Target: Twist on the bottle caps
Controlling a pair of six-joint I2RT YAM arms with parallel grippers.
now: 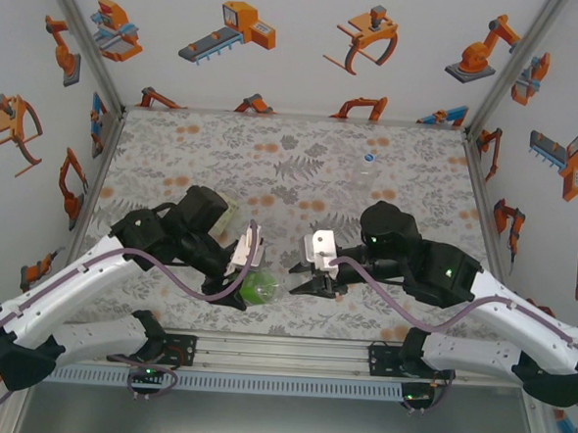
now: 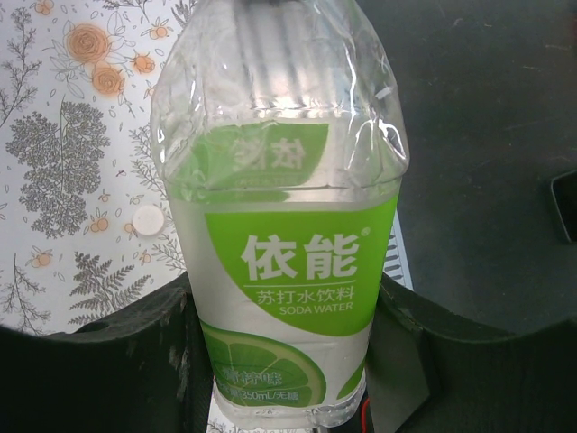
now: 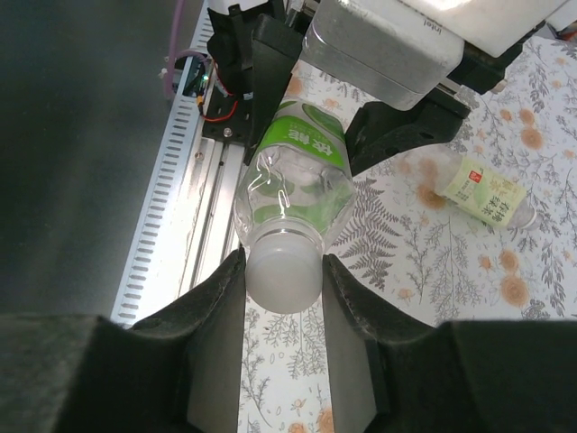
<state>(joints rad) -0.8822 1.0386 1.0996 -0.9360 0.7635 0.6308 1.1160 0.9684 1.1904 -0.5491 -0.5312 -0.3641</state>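
Note:
The bright green-labelled bottle (image 2: 288,262) is held off the table, and my left gripper (image 2: 284,361) is shut on its lower body. In the top view this bottle (image 1: 258,288) lies roughly level between the two grippers. A white cap (image 3: 282,269) sits on its neck, with my right gripper (image 3: 282,302) shut on the cap, one finger on each side. Seen from above, my left gripper (image 1: 244,278) and right gripper (image 1: 303,279) face each other near the front edge. A loose white cap (image 2: 149,219) lies on the patterned table.
The pale yellow-green-labelled bottle (image 3: 478,191) lies on its side on the table, partly under the left arm (image 1: 227,213). A nearly plain clear bottle (image 1: 367,170) stands at the back right. The metal rail (image 1: 281,351) runs along the near edge.

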